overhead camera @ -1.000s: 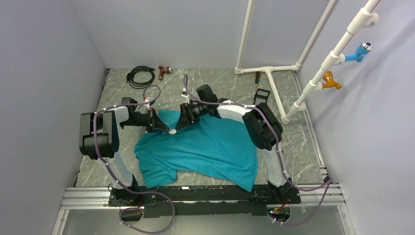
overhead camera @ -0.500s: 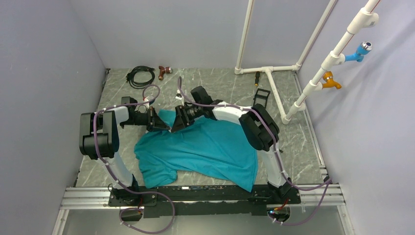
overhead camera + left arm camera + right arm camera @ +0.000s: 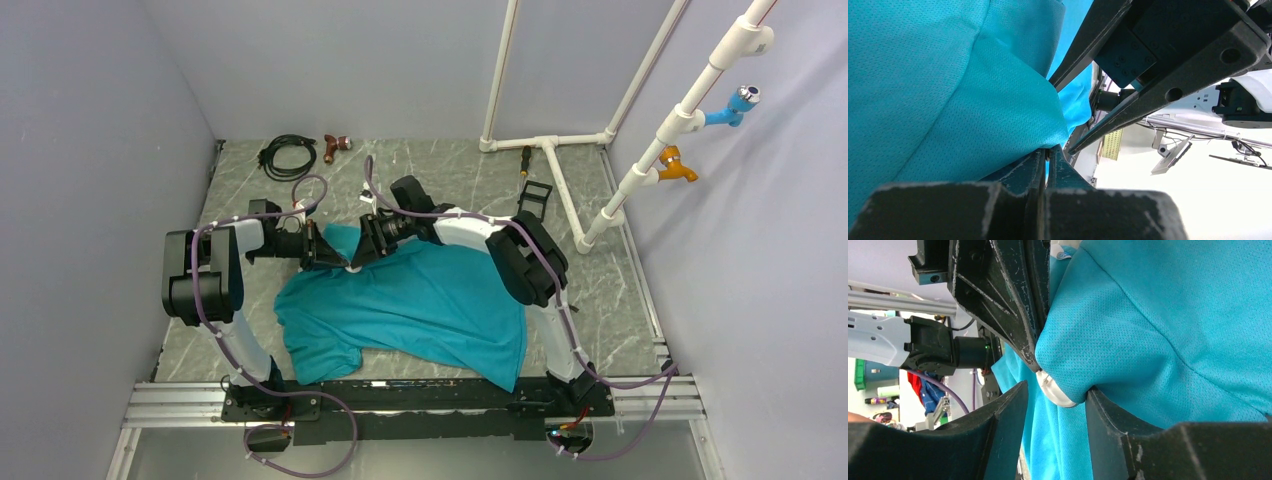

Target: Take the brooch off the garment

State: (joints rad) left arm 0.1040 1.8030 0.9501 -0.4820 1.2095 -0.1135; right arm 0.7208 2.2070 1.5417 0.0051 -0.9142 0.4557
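The teal garment (image 3: 420, 300) lies spread in the middle of the table. My left gripper (image 3: 333, 260) is at its far left corner, shut on a fold of the fabric (image 3: 998, 115), with a teal sliver between its fingertips (image 3: 1048, 150). My right gripper (image 3: 354, 263) faces it tip to tip and is open. In the right wrist view its fingers stand either side of a bulging fold (image 3: 1128, 330), the right finger touching it. A white round-edged piece (image 3: 1054, 392) peeks from under that fold. This piece is the brooch, partly hidden.
A black cable coil (image 3: 287, 155) and a reddish-brown tool (image 3: 335, 146) lie at the far left. A screwdriver (image 3: 525, 158), a black bracket (image 3: 535, 195) and white pipes (image 3: 560, 185) are at the far right. Walls close both sides.
My right gripper has moved left, closer to the left gripper at the shirt's corner. The left gripper has kept its hold and barely moved.
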